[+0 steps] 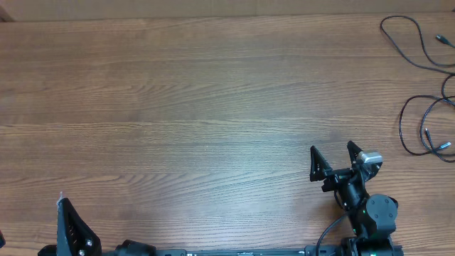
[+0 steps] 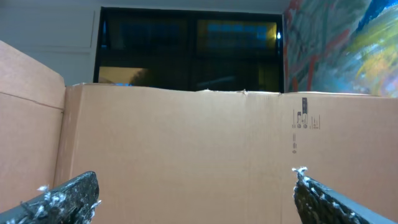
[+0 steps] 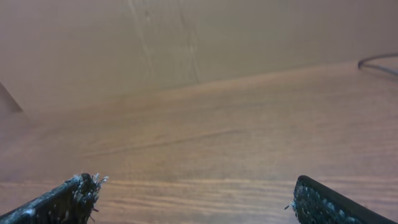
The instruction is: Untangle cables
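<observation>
Here's the wooden tabletop point(image 1: 178, 107) from above, and the cables point(image 1: 401, 126) are all off at the far right edge: one thin black strand loops near the top right corner, and another curls in an open loop just below it. Small silvery plug tips point(image 1: 444, 145) show on the lower strand, and part of the bunch runs out of view. Whether the strands cross each other past the edge, I cannot tell. The right pincer point(image 1: 331, 151) sits low on the right side of the tabletop, well apart from the cables and to their left. Its two black fingers are spread wide in a V with nothing between them. The right wrist view confirms it: both fingertips point(image 3: 84, 186) are down in the bottom corners with bare wood grain between them, and just a sliver of dark cable is at the upper right edge. On the other side, the left pincer point(image 2: 196, 177) is at the bottom left corner of the overhead view, as far from the cables as it gets. Its wrist view looks straight at a cardboard wall point(image 2: 186, 137) with a dark window point(image 2: 186, 43) above. The fingers are parted wide at both lower corners and hold nothing.
</observation>
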### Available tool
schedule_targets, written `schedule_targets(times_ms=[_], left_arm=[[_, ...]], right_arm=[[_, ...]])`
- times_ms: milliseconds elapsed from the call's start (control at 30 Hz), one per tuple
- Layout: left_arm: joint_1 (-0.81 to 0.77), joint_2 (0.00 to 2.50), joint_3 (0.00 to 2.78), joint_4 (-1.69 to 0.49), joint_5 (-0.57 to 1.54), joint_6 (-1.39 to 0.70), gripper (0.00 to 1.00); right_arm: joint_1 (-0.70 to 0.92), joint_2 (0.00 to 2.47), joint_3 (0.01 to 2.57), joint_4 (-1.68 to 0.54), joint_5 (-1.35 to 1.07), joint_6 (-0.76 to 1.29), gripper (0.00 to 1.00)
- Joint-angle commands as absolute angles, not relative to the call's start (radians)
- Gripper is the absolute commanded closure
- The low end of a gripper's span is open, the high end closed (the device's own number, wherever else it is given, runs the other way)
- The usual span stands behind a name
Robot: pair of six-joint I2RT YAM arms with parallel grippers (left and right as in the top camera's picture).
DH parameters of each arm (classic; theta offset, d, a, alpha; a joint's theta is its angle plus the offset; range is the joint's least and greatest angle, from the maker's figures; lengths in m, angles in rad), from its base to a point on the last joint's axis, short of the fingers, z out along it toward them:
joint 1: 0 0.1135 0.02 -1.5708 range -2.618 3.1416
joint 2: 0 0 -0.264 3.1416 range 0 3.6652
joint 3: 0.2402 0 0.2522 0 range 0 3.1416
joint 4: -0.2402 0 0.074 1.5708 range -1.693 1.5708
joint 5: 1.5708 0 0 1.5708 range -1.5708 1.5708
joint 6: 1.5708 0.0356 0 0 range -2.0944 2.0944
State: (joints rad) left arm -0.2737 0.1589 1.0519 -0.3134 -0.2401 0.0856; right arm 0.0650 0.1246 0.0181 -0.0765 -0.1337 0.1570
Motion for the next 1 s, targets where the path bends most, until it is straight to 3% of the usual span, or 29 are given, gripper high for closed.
schedule_targets(times_ms=[0, 967], left_arm=[[-0.276, 0.145, 1.047, -0.307, -0.243, 0.109, 0.00], [-0.276, 0.142, 1.047, -0.305, -0.227, 0.093, 0.00]], right_arm=[[0.062, 0.159, 0.009, -0.074, -0.124, 0.149, 0.00], [0.064, 0.142, 0.009, -0.074, -0.125, 0.149, 0.00]])
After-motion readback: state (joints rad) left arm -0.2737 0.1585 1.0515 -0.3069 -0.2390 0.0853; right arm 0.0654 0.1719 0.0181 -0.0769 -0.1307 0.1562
